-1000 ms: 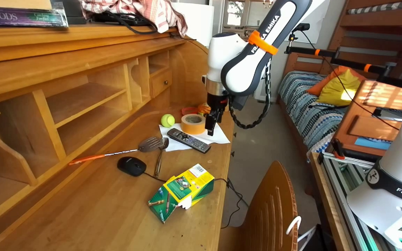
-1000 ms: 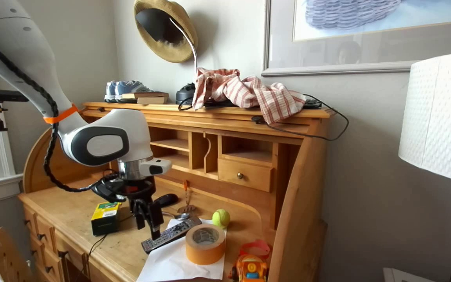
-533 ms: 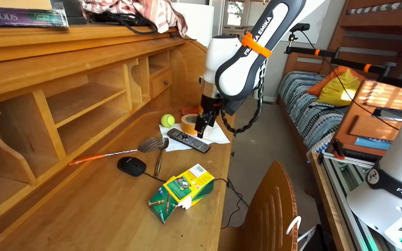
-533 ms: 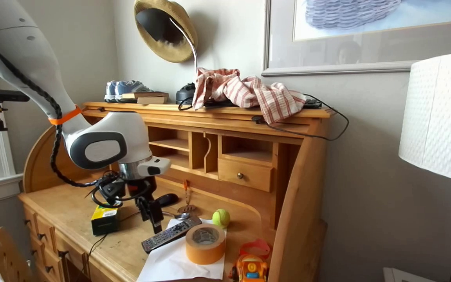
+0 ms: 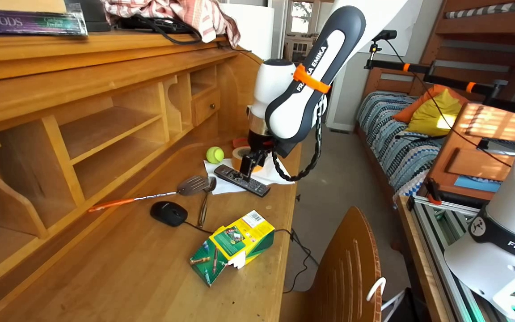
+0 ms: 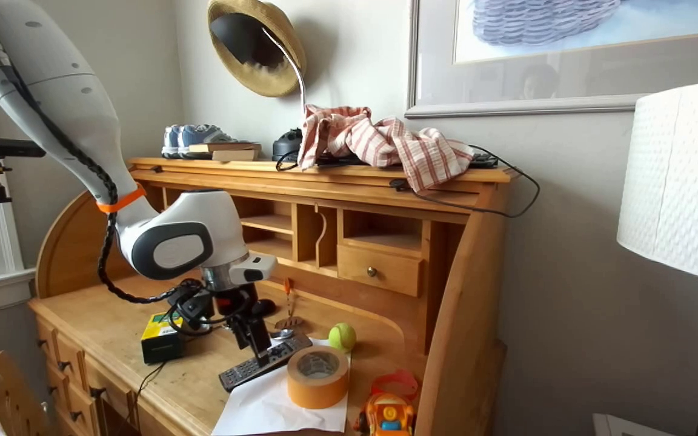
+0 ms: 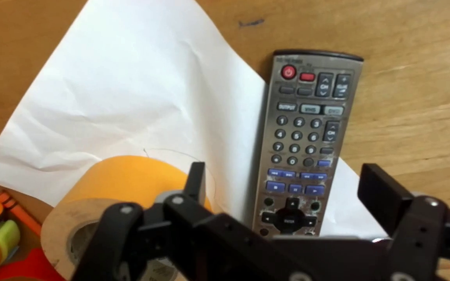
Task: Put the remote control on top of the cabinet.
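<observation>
Gripper [image 7: 283, 181] is released, fingers [image 7: 383, 195] spread to either side of the remote control [image 7: 303, 136] in the wrist view; can't tell if they touch it. Remote control lies flat on the desktop [image 5: 128, 277], partly over white paper [image 7: 139, 89], near the tape roll [image 7: 127, 177]. Cabinet [image 6: 397, 275] top holds a checked cloth [image 6: 385, 142], books [image 6: 234, 153], shoes [image 6: 188, 138].

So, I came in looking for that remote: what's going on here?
A robot arm seems set to pick up the remote control. Its open gripper is over it, jaws on either side, holding nothing. The remote control lies beside the tape roll, partly on white paper, not yet on top of the cabinet.
</observation>
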